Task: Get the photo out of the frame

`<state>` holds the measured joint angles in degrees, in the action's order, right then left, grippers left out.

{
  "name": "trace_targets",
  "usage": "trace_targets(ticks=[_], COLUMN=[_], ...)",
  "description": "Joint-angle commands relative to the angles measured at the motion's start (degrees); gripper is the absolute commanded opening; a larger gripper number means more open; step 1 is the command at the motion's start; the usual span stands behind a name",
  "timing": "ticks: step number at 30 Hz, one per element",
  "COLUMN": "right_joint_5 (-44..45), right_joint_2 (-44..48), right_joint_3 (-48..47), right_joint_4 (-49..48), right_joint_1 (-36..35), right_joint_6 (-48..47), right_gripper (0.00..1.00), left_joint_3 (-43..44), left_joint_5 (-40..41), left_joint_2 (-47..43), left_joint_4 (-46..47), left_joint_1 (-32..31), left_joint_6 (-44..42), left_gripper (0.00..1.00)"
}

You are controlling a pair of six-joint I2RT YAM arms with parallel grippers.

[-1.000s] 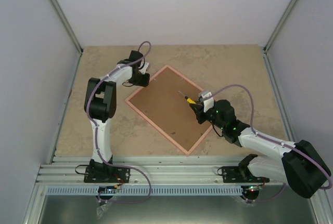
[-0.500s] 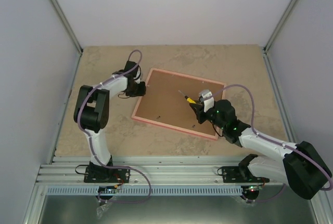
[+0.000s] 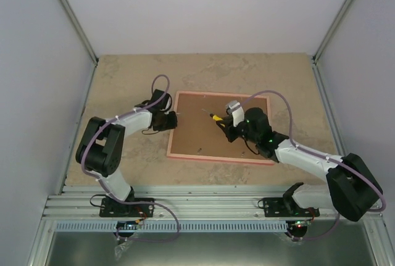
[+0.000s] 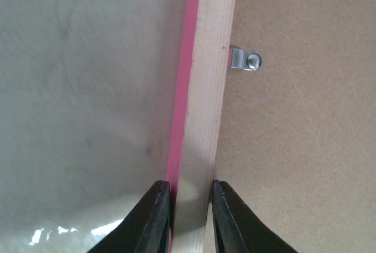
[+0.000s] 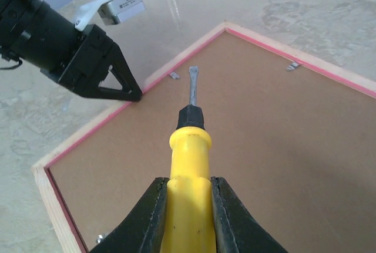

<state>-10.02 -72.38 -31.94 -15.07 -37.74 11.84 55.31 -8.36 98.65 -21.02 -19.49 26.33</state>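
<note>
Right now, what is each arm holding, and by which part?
The left jaws pinch the frame across the wooden rail of its left side. The right jaws hold a screwdriver by its yellow handle, with the blade over the frame's back.

Open tabletop around the frame; left jaws astride its left rail, right jaws with screwdriver overhead.
</note>
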Motion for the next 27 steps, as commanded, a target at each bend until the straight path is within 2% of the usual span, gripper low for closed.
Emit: trace_targets(ticks=[1,11,19,27], right_joint_5=[-3.50,-5.21,-4.51,-5.09], right_joint_2=[-2.65,-12.15,-21.30,-29.18], right_joint_3=[-4.99,-13.57,-19.52,-25.63], right_joint_4=[5.72,11.24,10.93,11.15], right_joint_1=[-0.79,-2.96,-3.75,-3.78], right_joint_6=[0.79,0.04,-0.18,-1.03], right_gripper=[0.00,0.00,0.01,0.00], left_joint_3=[-3.69,-10.21,-9.99,-7.76], left_joint_5=[0.49,-0.90,1.89,1.57], left_joint_2=[-3.80,-8.53,-6.17,-3.27], left_joint_4=[4.23,8.17,8.96,8.98], left_joint_1=[-2.51,-3.45,-3.45,-3.54], left_joint_6=[5.29,7.01,6.33,5.15], left_gripper=[0.24,0.25,0.31,0.26])
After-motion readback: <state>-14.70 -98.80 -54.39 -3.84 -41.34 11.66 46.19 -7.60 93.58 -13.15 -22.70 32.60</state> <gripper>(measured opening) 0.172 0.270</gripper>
